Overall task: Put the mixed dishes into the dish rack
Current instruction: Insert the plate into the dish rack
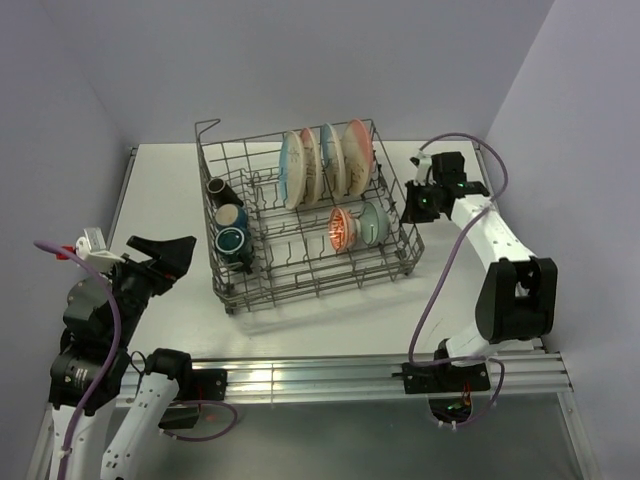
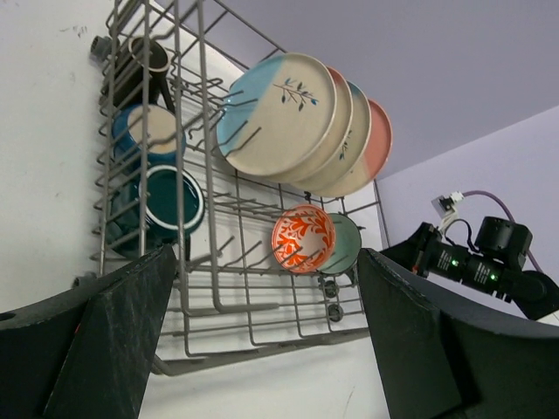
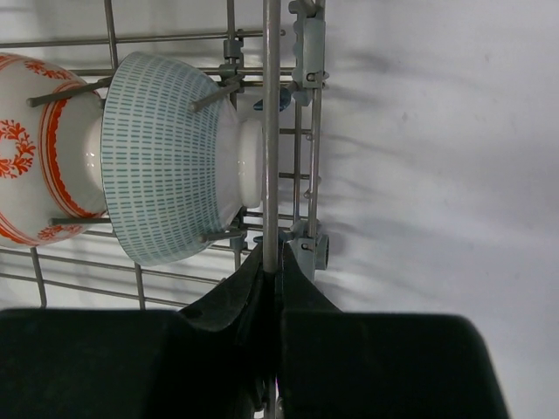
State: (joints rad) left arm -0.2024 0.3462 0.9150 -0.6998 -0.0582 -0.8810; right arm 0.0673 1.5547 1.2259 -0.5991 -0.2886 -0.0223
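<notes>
The dish rack [image 1: 300, 290] stands mid-table and holds the mixed dishes. Several two-tone plates [image 1: 325, 165] stand upright along its back. Black, blue and teal mugs [image 1: 230, 225] lie at its left. An orange-red bowl [image 1: 342, 228] and a pale green bowl [image 1: 374, 222] sit on edge at the right. My right gripper [image 1: 412, 203] is at the rack's right side. In the right wrist view the right gripper [image 3: 272, 262] is shut on the rack's upright side wire [image 3: 272, 131], beside the pale green bowl [image 3: 166, 157]. My left gripper [image 1: 165, 262] hangs open at the near left, holding nothing.
The rack's small wheels [image 2: 329, 298] rest on the white table [image 1: 170, 190]. Purple walls close in behind and to the right. The arms' metal base rail [image 1: 330, 375] runs along the near edge. The right arm's forearm [image 2: 476, 262] shows past the rack in the left wrist view.
</notes>
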